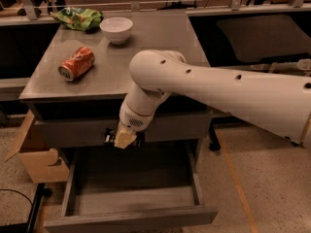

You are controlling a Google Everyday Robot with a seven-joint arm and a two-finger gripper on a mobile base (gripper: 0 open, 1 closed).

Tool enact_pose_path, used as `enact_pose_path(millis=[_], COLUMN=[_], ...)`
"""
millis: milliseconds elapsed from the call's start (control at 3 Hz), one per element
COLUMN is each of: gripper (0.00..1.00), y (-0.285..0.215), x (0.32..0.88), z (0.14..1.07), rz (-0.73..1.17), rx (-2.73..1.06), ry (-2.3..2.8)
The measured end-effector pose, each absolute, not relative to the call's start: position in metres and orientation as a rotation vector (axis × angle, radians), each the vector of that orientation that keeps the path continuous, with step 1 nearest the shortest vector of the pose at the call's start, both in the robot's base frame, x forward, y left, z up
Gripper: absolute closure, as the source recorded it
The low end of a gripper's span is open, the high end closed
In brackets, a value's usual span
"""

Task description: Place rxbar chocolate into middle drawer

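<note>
Closest to me is the middle drawer (127,219), pulled fully out at the bottom of the cabinet. Its plain grey front faces me, and its flat floor and low side walls are in view.

Above the back part of that drawer hangs the gripper (124,141), at the height of the closed grey drawer front (73,130) and just ahead of it. Its pale fingers (125,136) are clamped on the rxbar chocolate (108,137). The dark wrapper pokes out on either side of them, lying roughly level. The bar is in the air, touching neither the drawer floor nor the cabinet. The white arm (218,89) reaches in from my right and bends down over the front edge of the cabinet top (160,38).

On the floor to the left, against the cabinet's side, stands an open cardboard box (30,155).

Further back on the cabinet top, a crushed orange can (77,63) lies on its side near the left edge. Beyond it stands a white bowl (116,29), and a green snack bag (77,18) lies at the far left corner, just beside the bowl.
</note>
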State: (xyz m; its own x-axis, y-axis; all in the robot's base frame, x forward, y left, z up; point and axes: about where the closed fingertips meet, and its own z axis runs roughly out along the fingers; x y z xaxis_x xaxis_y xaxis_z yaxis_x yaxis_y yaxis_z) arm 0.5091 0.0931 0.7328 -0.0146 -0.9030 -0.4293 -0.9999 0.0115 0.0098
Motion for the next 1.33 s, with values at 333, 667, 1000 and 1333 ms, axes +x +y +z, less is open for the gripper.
enact_pose_path(millis=[333,667,1000,1333], gripper=[1.0,1.0,1.0,1.0], y=[0.092,0.088,0.089,0.09], x=[0.509,0.503,0.497,0.497], z=[0.728,0.693,0.638,0.587], rz=[0.463,0.529,0.598,0.634], rx=[-1.963,-1.947,-1.948,-1.948], ry=[1.994,1.986,1.948,1.92])
